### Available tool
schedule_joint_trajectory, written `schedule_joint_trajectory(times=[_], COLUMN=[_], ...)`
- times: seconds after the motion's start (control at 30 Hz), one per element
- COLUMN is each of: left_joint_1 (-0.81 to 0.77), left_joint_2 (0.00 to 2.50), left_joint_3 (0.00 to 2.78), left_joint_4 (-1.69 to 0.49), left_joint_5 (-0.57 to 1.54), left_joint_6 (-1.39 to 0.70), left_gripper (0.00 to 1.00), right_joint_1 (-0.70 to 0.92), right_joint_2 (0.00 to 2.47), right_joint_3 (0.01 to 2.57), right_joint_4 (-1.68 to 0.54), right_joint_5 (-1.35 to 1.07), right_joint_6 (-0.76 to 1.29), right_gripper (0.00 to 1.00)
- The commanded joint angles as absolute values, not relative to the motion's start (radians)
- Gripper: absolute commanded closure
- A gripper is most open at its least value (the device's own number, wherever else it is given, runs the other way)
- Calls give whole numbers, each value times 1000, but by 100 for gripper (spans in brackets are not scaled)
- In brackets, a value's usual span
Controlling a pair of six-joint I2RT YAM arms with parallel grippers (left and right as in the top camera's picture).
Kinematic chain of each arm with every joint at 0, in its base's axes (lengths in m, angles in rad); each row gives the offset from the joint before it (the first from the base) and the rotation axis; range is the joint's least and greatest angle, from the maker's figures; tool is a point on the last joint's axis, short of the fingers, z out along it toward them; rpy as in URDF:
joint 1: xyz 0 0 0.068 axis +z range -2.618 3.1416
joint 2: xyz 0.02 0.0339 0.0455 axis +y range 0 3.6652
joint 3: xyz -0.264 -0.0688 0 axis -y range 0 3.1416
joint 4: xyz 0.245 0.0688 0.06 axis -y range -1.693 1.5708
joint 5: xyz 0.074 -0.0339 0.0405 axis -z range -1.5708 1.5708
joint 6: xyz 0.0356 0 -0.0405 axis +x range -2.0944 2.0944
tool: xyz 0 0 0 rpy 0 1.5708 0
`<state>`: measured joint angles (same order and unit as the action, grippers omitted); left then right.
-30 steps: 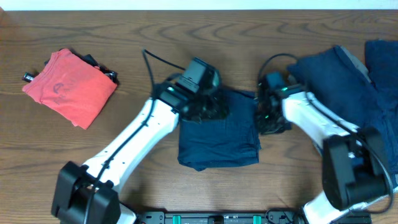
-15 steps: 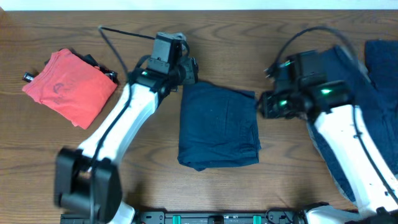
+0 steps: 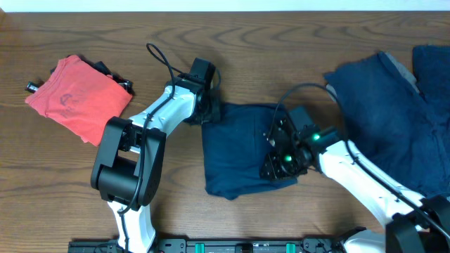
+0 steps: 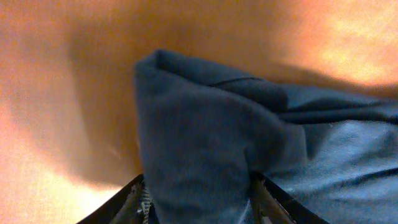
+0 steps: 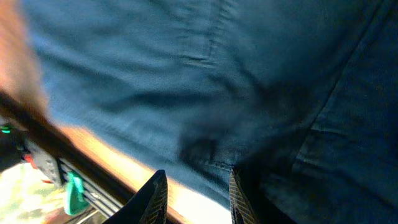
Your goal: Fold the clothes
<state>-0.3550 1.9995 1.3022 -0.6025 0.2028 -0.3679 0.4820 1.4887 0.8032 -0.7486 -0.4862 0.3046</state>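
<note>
On the wood table, the left gripper is part open around a corner of the folded shorts. The right gripper sits at their edge, grip unclear.

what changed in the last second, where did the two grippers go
The left arm, lifted clear half a second ago, came back down. The left gripper returned to the top-left corner of the folded navy garment, cloth bunched between its fingers. The right gripper went from the top-right corner to the bottom-right edge; its grip is unclear. The garment, the red cloth and the navy pile stayed roughly put.
</note>
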Motion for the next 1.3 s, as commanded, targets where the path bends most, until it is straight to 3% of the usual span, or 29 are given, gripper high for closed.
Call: schedule_joint_trajectory(times=[0.0, 0.27, 0.43, 0.6, 0.67, 0.73, 0.8, 1.03, 1.27], left_joint_1=[-352, -355, -355, -353, -354, -355, -356, -356, -358], left_joint_2=[2019, 2019, 1986, 1864, 1808, 1771, 1763, 1857, 2014], left_joint_3=[1304, 1304, 1304, 1304, 1304, 1304, 1304, 1304, 1304], left_joint_4=[-715, -1146, -1210, -1108, -1023, -918, -833, -709, -607], left_joint_5=[191, 269, 416, 415, 411, 407, 408, 430, 601], left_joint_6=[-348, -352, -344, -344, -339, -302, -267, -129, -82], left_gripper=[48, 48, 48, 47, 41, 14, 2, 2, 2], right_joint_1=[482, 358, 248, 237, 246, 250, 250, 250, 250], right_joint_2=[1528, 1590, 1588, 1588, 1586, 1580, 1574, 1569, 1569], right_joint_3=[749, 739, 784, 873, 897, 911, 914, 914, 914], right_joint_4=[-714, -596, -372, -396, -430, -452, -462, -496, -502], right_joint_5=[-466, -156, -142, -200, -199, -199, -200, -199, -199], right_joint_6=[345, 462, 384, 315, 308, 306, 306, 306, 306], right_gripper=[68, 68, 65, 62, 59, 57, 56, 53, 53])
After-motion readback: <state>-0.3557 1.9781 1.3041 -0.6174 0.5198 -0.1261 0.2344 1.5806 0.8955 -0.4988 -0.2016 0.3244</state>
